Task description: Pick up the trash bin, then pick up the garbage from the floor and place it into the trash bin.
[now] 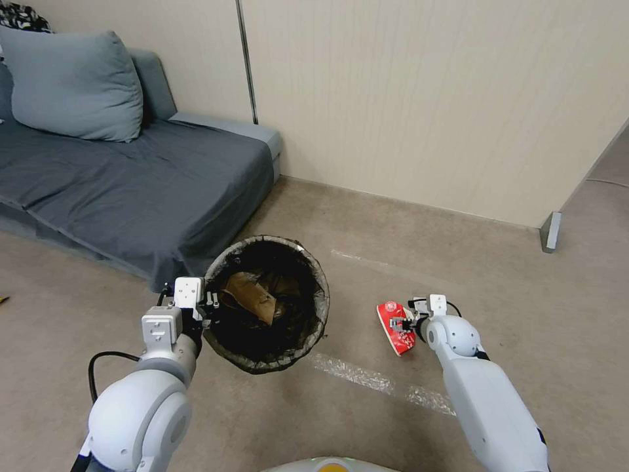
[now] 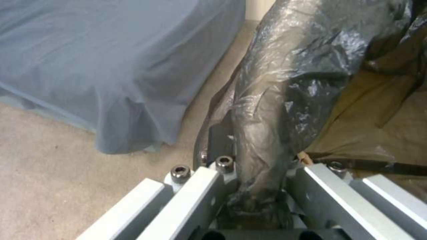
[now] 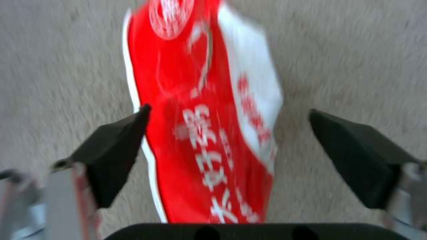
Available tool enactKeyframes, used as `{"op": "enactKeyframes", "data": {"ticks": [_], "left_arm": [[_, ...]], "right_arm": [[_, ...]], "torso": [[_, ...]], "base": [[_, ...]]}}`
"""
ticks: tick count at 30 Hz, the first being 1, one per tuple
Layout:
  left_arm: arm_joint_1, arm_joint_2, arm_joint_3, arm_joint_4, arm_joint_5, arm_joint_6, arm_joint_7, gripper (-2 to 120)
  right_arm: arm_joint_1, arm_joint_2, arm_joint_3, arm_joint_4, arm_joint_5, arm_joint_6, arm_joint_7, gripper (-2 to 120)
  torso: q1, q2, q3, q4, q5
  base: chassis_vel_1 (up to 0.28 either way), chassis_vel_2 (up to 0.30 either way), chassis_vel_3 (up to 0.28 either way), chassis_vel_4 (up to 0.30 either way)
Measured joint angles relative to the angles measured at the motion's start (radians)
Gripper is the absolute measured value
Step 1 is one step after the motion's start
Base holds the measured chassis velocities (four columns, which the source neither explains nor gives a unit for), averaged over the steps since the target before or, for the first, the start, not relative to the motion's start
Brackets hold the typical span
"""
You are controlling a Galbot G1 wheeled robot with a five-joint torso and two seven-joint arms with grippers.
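That red-and-white paper cup [image 1: 396, 327] is flattened and crumpled, so imo it's super light and soft. It'll squash more when you pinch it, and the waxy face may slip. Take it across the narrow width near the middle, not by an end. It's lying on the carpet [image 1: 367, 419], right of the trash bin [image 1: 262, 354] and just past the tape strip [image 1: 380, 381].

Your right gripper [image 3: 227, 146] is low over the cup, arm reaching forward and down, fingers wide open with one on each side. One pad [image 3: 118, 146] looks to be touching the cup's edge, the other is well off it.

Left gripper [image 1: 206, 303] is clamped on the bin's near-left rim, bag liner [image 2: 285, 93] pinched in w/ it, bin tilted toward you. There's a tan paper bag [image 1: 252, 296] inside already. Sofa [image 1: 131, 183] sits far left.
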State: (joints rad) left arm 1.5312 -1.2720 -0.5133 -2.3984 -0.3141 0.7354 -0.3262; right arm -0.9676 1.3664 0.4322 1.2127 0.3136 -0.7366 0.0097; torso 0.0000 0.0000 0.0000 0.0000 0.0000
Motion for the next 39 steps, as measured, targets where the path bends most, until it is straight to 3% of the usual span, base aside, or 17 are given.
{"op": "enactKeyframes", "data": {"ticks": [7,12,16,18,20,24,34,37,39], "left_arm": [[-0.003,0.001,0.005,0.005,0.001,0.0,0.001,0],[-0.001,0.0,0.004,0.006,0.002,0.0,0.001,0],[0.003,-0.002,0.001,0.004,0.005,0.0,0.001,0],[0.003,-0.004,0.001,0.004,0.006,0.0,0.001,0],[0.005,-0.009,0.002,0.004,0.013,0.0,0.001,0],[0.005,-0.01,0.003,0.005,0.016,0.0,0.003,0],[0.0,-0.01,0.005,0.01,0.015,0.0,0.003,0],[-0.002,-0.009,0.004,0.01,0.013,0.0,0.003,0],[-0.003,-0.009,0.003,0.014,0.013,0.0,0.004,0]], "right_arm": [[-0.017,0.005,0.013,-0.016,-0.018,0.001,-0.021,55],[-0.02,0.006,0.014,-0.015,-0.019,0.002,-0.025,43],[-0.03,0.013,0.018,-0.006,-0.022,0.002,-0.033,21],[-0.033,0.014,0.02,-0.001,-0.022,0.002,-0.037,19],[-0.05,0.016,0.028,0.032,-0.02,0.006,-0.063,7],[-0.077,0.014,0.04,0.088,-0.003,0.028,-0.105,1],[-0.151,0.005,0.078,0.228,0.04,0.113,-0.174,1],[-0.191,-0.004,0.096,0.325,0.096,0.165,-0.237,1],[-0.233,-0.022,0.103,0.425,0.157,0.218,-0.34,1]], "torso": [[0.0,0.0,0.0,0.0,-0.0001],[0.0,0.0,0.0,-0.0001,0.0],[0.0,0.0,0.0,0.0002,0.0003],[0.0,0.0,0.0,0.0002,0.0003],[0.0,0.0,0.0,-0.0001,0.0001],[0.0,0.0,0.0,-0.0002,0.0],[0.0,0.0,0.0,-0.0002,0.0002],[0.0,0.0,0.0,0.0001,0.0001],[0.0,0.0,0.0,0.0,-0.0001]], "base": [[0.0,0.0,0.0,0.0],[0.0,0.0,0.0,0.0],[0.0,0.0,0.0,0.0],[0.0,0.0,0.0,0.0],[0.0,0.0,0.0,0.0],[0.0,0.0,0.0,0.0],[0.0,0.0,0.0,0.0],[0.0,0.0,0.0,0.0],[0.0,0.0,0.0,0.0]]}}
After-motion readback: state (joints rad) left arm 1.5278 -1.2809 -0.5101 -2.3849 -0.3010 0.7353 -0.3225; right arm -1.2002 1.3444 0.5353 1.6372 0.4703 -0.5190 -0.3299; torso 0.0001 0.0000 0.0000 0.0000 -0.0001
